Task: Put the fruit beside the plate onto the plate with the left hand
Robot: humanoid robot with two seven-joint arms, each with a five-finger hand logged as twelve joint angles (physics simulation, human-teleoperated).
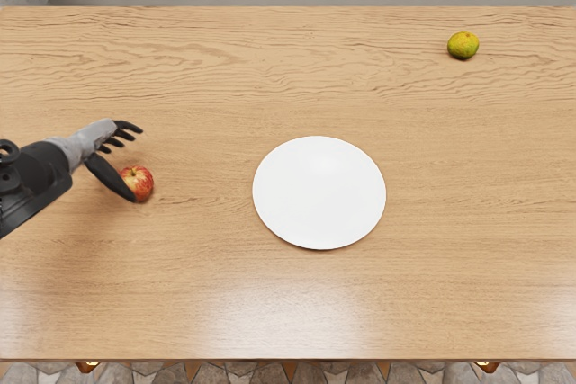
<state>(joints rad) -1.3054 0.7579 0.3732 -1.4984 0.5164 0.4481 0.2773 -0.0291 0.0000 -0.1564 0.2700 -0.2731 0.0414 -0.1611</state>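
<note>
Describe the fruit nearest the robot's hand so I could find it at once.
Start at the white plate in the middle of the wooden table and look left. There lies a small red apple, beside the left hand with its open fingers. The only other fruit is greenish-yellow and sits far off near the back right corner.

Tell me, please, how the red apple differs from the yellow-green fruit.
The apple is red; the yellow-green fruit is not. The apple lies left of the plate, at the left robot hand; the yellow-green fruit sits alone at the far right corner. Both are round and off the plate.
</note>
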